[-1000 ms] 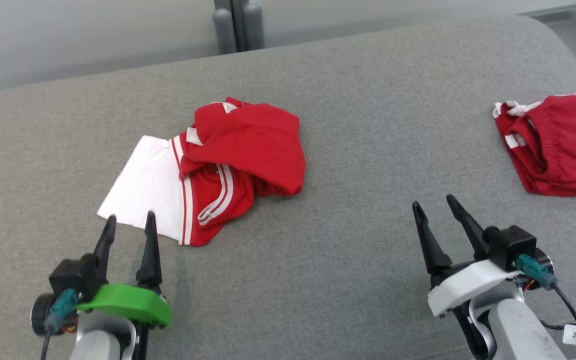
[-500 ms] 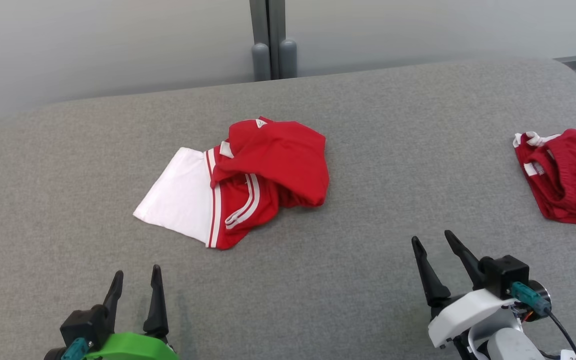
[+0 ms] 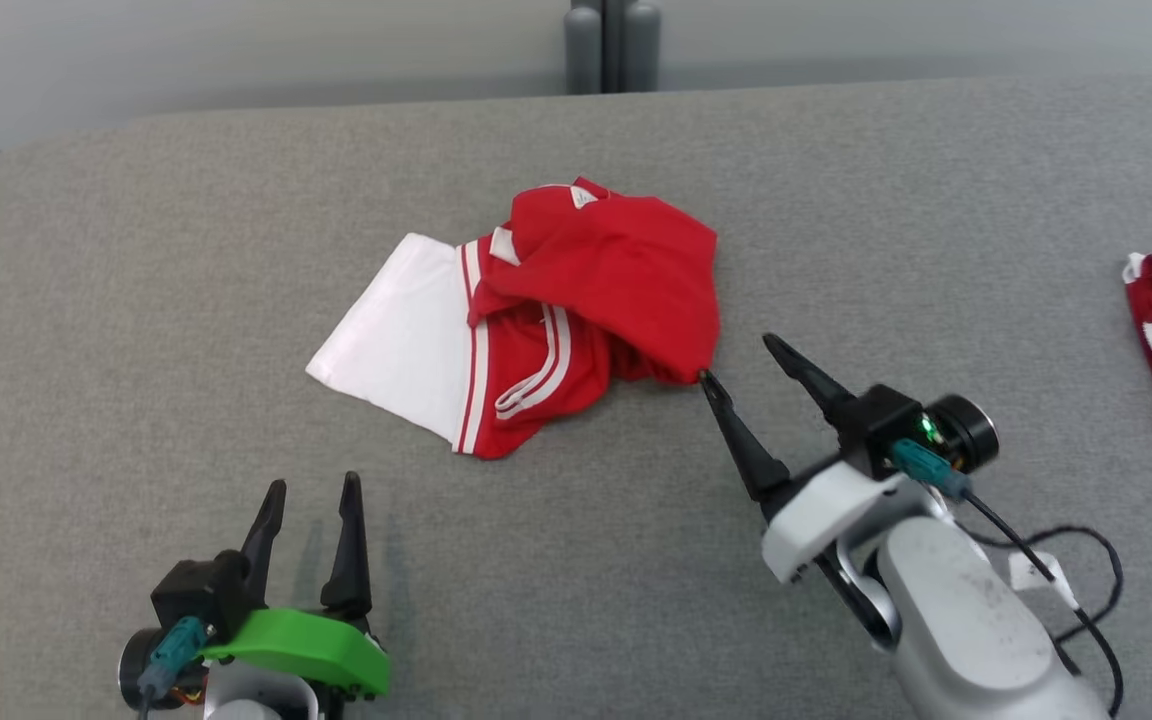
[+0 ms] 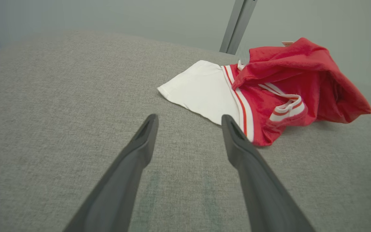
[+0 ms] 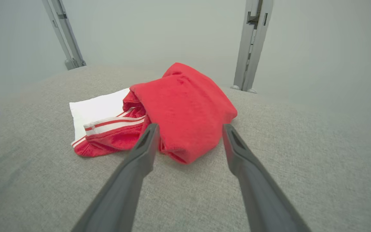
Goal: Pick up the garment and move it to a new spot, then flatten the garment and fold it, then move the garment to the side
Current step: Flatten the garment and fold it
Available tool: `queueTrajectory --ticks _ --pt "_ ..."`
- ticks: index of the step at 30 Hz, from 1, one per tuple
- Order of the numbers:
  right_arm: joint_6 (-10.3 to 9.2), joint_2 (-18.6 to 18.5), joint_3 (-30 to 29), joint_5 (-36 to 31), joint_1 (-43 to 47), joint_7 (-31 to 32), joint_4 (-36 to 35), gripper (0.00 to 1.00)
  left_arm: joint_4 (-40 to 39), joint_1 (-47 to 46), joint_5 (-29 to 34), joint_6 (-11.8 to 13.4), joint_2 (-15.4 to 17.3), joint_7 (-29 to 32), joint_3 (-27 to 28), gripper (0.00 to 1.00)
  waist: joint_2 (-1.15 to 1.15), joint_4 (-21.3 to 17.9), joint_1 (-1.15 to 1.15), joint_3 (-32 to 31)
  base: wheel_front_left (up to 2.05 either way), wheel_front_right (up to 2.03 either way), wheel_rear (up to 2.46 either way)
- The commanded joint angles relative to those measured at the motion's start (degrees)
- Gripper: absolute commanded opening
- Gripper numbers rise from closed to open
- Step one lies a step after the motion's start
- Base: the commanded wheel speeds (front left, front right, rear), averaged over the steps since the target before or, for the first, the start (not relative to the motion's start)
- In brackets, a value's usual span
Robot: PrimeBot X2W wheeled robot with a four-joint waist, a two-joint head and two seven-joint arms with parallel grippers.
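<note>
Red-and-white garment [image 3: 616, 280], long axis left-right, white end leftward, right gripper [image 3: 736, 360] and left gripper [image 3: 313, 482] both spread, empty

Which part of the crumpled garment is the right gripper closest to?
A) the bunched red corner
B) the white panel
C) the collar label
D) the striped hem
A: in the head view one fingertip of the open right gripper sits at the bunched red corner of the garment, and the right wrist view frames that red fold between its fingers.
</note>
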Motion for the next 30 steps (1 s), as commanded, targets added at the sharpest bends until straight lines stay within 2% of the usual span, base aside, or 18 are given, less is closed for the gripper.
queueTrajectory --ticks 1,6,14,15,16,17,30 --pt "-0.09 -0.23 1.03 -1.1 -3.01 -0.12 1.49 1.0 0.13 -1.64 -0.73 -0.18 0.14 0.0 -0.57 1.0 0.0 3.63 0.0 3.32 0.0 0.0 0.0" --pt "-0.09 -0.24 4.97 -3.98 -12.24 0.0 8.06 1.0 -0.29 -3.64 -2.0 -0.18 0.15 0.01 -1.89 1.0 0.0 7.66 0.0 5.69 0.0 0.0 0.0" --pt "-0.09 -0.22 5.47 -9.96 -19.77 2.57 18.38 1.0 0.01 -4.53 -3.89 -0.19 0.14 0.01 -3.61 1.0 0.0 11.52 0.0 6.63 0.0 0.0 0.0" --pt "-0.1 -0.24 5.61 -10.17 -19.99 2.57 19.01 0.84 0.0 -4.42 -4.02 -0.19 0.14 0.0 -3.67 1.0 0.0 11.65 0.0 6.61 0.0 0.0 0.0" --pt "-0.1 -0.24 5.57 -10.25 -20.21 2.47 19.59 0.35 -0.04 -4.23 -4.14 -0.19 0.14 0.0 -3.55 1.0 0.0 11.73 0.0 6.55 0.0 0.0 0.0" --pt "-0.1 -0.25 5.49 -10.62 -20.37 2.39 20.04 0.0 -0.05 -4.04 -4.15 -0.19 0.13 0.0 -3.48 1.0 0.0 11.72 0.0 6.46 0.0 0.0 0.0" --pt "-0.1 -0.24 2.21 -6.63 -21.81 0.04 19.1 0.0 0.4 -4.22 -3.02 -0.19 0.13 0.01 -2.95 1.0 0.0 8.57 0.0 5.42 0.0 0.0 0.0"
